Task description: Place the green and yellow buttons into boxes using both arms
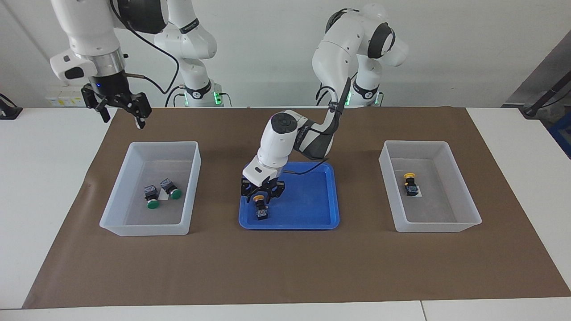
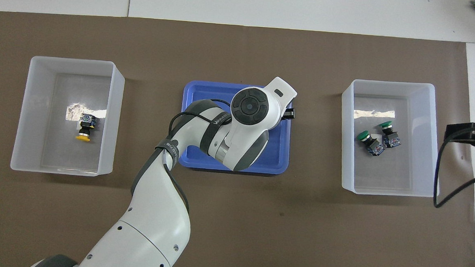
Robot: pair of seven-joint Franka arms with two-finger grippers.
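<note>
A yellow button lies in the blue tray at the table's middle. My left gripper is low over it, fingers open on either side of its cap. In the overhead view the left arm hides both. The box toward the left arm's end holds one yellow button, also seen from overhead. The box toward the right arm's end holds two green buttons. My right gripper is open and empty, raised beside that box's outer edge.
A brown mat covers the middle of the white table. The tray sits between the two boxes. A black cable hangs from the right arm past the box at its end.
</note>
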